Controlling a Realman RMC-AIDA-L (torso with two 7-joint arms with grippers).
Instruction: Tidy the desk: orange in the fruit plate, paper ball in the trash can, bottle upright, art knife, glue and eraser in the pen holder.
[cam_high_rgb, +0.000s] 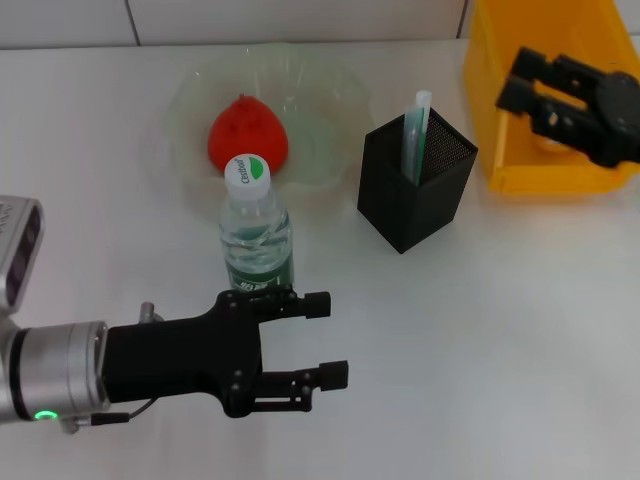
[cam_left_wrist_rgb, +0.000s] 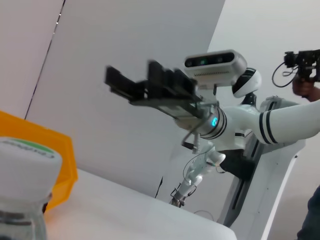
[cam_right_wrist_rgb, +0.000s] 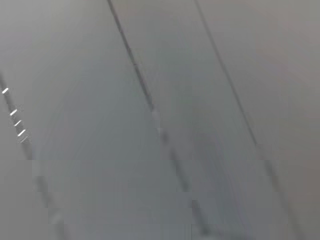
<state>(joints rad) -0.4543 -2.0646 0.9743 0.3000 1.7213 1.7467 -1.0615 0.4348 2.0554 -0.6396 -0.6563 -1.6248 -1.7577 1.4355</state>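
The orange (cam_high_rgb: 248, 135) lies in the fruit plate (cam_high_rgb: 340, 95). Just in front of it the bottle (cam_high_rgb: 256, 240) stands upright; its cap (cam_left_wrist_rgb: 25, 160) fills the left wrist view's corner. My left gripper (cam_high_rgb: 328, 340) is open and empty, low over the table in front of the bottle. My right gripper (cam_high_rgb: 516, 78) hangs open over the trash can (cam_high_rgb: 500, 150), and shows again as the right gripper (cam_left_wrist_rgb: 135, 77). A whitish bit (cam_high_rgb: 548, 143) under it may be the paper ball. The pen holder (cam_high_rgb: 415, 190) holds one slim pale-green stick (cam_high_rgb: 416, 130); the eraser is hidden.
A white wall runs behind the table. The trash can (cam_left_wrist_rgb: 57, 160) stands at the back right corner. The right wrist view shows only blurred grey wall panels.
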